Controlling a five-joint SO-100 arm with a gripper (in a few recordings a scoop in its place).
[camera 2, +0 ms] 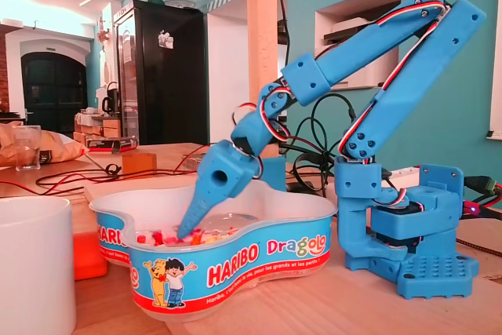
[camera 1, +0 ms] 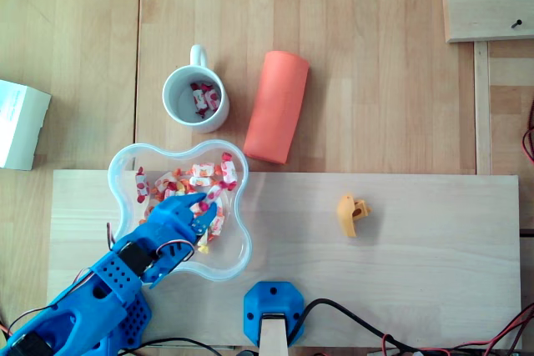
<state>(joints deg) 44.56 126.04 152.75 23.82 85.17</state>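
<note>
My blue gripper (camera 1: 203,204) reaches down into a clear wavy-edged Haribo tub (camera 1: 237,249) at the left of the wooden board. Its tips sit among several wrapped red, white and orange candies (camera 1: 200,174). In the fixed view the fingers (camera 2: 202,203) slant steeply down into the candies (camera 2: 192,236) inside the tub (camera 2: 259,253). The jaws stand close together with their tips down in the candies, so I cannot make out whether they grip one. Just behind the tub, a white mug (camera 1: 193,93) holds a few candies.
An orange cylinder (camera 1: 277,106) lies right of the mug. A small yellow piece (camera 1: 352,214) rests on the light board (camera 1: 434,256) to the right. A white box (camera 1: 20,122) sits at the left edge. The arm's blue base (camera 1: 272,310) and cables are at the front edge.
</note>
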